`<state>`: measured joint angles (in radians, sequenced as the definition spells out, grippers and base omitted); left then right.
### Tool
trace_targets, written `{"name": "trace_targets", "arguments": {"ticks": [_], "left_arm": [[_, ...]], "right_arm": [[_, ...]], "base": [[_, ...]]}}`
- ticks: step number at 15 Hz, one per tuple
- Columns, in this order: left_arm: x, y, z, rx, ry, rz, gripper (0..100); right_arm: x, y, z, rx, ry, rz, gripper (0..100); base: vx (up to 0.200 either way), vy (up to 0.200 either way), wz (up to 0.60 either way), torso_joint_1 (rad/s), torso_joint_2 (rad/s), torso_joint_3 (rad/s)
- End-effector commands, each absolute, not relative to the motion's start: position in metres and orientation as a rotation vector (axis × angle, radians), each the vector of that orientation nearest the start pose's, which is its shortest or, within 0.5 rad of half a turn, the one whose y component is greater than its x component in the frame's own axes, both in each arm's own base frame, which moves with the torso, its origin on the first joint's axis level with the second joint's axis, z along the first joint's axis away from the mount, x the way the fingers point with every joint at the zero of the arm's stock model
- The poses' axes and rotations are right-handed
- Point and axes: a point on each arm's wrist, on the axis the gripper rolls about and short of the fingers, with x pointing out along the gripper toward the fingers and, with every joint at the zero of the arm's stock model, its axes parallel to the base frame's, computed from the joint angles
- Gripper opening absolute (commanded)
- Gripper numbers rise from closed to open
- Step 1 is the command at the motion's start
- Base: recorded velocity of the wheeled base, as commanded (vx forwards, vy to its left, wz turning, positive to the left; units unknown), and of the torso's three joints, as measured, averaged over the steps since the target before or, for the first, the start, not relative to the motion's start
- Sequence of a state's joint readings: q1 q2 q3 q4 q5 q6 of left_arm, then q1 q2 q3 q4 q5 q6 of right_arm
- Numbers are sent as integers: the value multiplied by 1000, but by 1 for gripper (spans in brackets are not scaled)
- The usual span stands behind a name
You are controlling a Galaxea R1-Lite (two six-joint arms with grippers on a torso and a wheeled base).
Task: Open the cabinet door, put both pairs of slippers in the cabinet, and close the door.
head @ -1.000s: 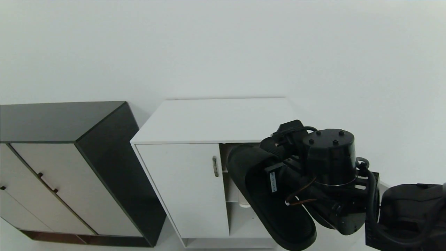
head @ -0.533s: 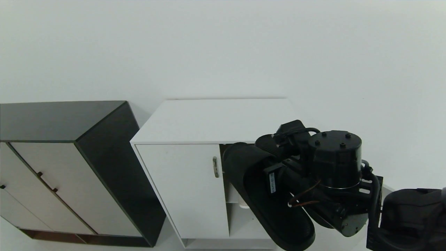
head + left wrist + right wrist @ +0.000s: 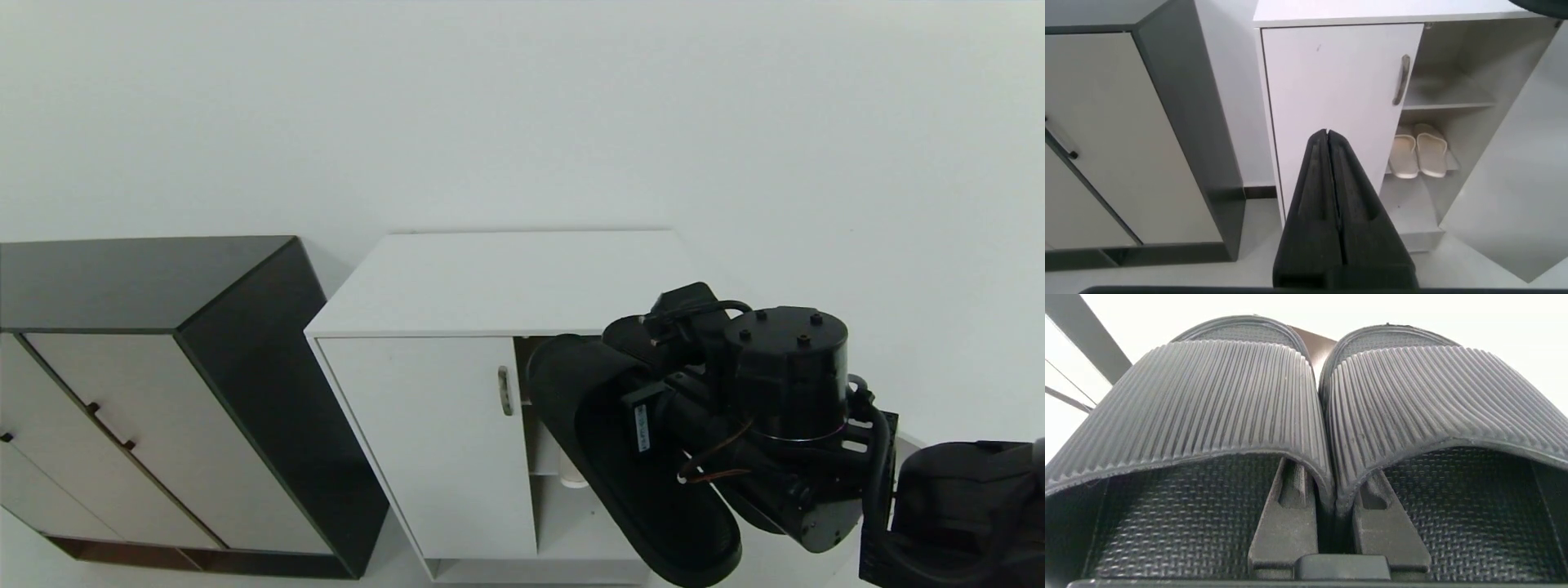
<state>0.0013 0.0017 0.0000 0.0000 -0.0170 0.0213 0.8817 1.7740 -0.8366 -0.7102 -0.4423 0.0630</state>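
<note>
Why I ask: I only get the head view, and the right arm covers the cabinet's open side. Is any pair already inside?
Observer: Yes. The left wrist view shows a white pair lying side by side on a shelf inside the cabinet.
Operator: How is the black pair held?
Observer: The right wrist view shows the right gripper shut on it, one finger inside each slipper, pinching their inner sides together.
Operator: Is the left gripper carrying anything?
Observer: No. It is shut with nothing between its fingers, in front of the closed door.
</note>
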Motion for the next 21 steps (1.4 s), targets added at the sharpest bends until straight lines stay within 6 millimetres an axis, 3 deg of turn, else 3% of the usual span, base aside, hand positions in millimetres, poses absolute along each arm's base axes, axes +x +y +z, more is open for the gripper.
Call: {"name": "trace_targets", "arguments": {"ticks": [1,21], "left_arm": [[-23,0,76,21,1,-15,0],[-23,0,75,20,3,-15,0]], "right_arm": [[213,243,171,-87,204,432,0],[212,243,169,-93,203,440,0]], "base": [[0,0,0,-139,305,198],[0,0,0,-185,501,312]]}}
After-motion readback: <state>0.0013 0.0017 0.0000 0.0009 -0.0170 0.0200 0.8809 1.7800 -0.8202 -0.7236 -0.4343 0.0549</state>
